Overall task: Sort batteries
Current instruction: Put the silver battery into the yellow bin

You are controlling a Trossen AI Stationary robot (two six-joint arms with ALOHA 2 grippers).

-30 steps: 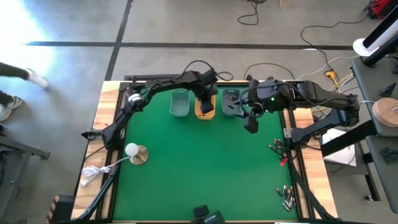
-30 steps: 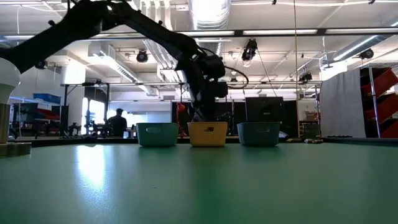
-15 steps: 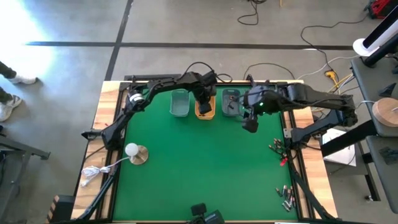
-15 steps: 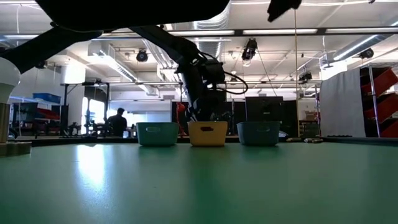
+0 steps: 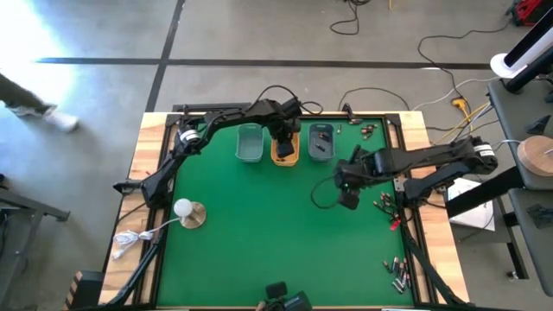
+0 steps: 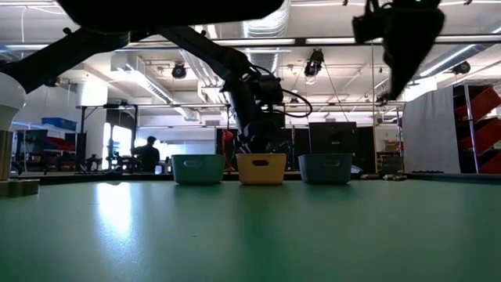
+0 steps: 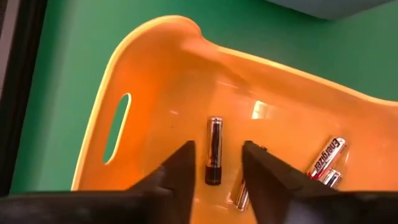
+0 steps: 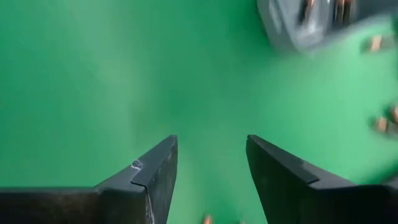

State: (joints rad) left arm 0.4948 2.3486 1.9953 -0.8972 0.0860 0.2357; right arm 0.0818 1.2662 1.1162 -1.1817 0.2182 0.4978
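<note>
One label you can read: Energizer, on a battery (image 7: 326, 157) in the orange tray (image 7: 155, 87).
Left gripper (image 7: 216, 163): spread, empty, over that tray.
Right gripper (image 8: 209, 163): spread, empty.

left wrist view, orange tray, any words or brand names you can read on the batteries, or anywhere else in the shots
"Energizer": on the red and silver battery lying in the orange tray, left wrist view.
Upright battery between the left gripper fingers: no print readable.
Batteries in the grey tray, right wrist view: too blurred to read.
High and low views: no readable text.
</note>
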